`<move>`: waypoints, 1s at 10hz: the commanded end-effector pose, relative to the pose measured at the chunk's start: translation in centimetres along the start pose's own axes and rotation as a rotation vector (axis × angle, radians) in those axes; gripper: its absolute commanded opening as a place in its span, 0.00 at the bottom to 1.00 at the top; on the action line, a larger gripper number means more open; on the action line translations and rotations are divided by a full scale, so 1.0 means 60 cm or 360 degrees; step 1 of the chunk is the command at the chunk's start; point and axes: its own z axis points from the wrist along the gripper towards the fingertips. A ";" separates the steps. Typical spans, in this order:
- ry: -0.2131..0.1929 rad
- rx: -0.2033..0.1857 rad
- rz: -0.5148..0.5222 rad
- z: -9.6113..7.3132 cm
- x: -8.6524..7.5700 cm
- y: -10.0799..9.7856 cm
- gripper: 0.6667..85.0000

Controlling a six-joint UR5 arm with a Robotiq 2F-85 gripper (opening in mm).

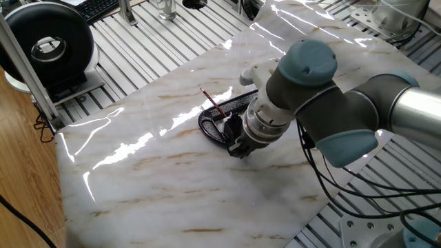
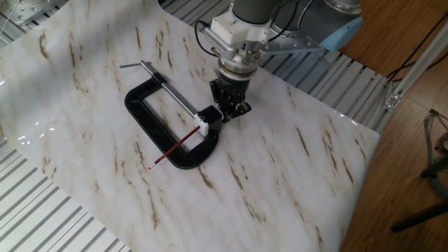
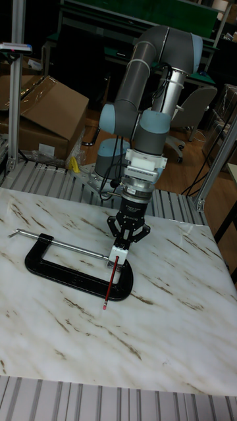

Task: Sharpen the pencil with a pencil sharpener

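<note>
My gripper [image 2: 225,113] hangs straight down over the marble table [image 2: 294,182], its tip low at the rounded end of the black clamp [image 2: 150,119], right beside the small pencil sharpener [image 2: 207,120] held there. From the other fixed view my fingers [image 2: 236,108] look dark and close together, and in the tall fixed view they splay a little above the sharpener's pale block [image 3: 119,254], but I cannot tell from any view whether my jaws are apart or pressed on something. The pencil [image 2: 173,148] is a thin reddish stick with one end at the sharpener; it runs out across the clamp's frame and ends over the marble beyond it, tilted rather than lying flat. In the tall view it [image 3: 110,281] points down from just under my gripper [image 3: 129,238] toward the near edge of the table. The clamp's silver screw rod [image 2: 166,86] runs alongside the frame.
</note>
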 end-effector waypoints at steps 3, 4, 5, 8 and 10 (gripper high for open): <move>0.0058 0.0002 -0.0020 -0.015 0.009 0.005 0.31; 0.0060 0.0005 -0.0030 -0.016 0.011 0.004 0.31; 0.0065 0.0006 -0.0037 -0.020 0.012 0.004 0.33; 0.0112 0.0030 -0.0041 -0.043 0.029 -0.008 0.31; 0.0126 0.0047 -0.0051 -0.058 0.037 -0.017 0.29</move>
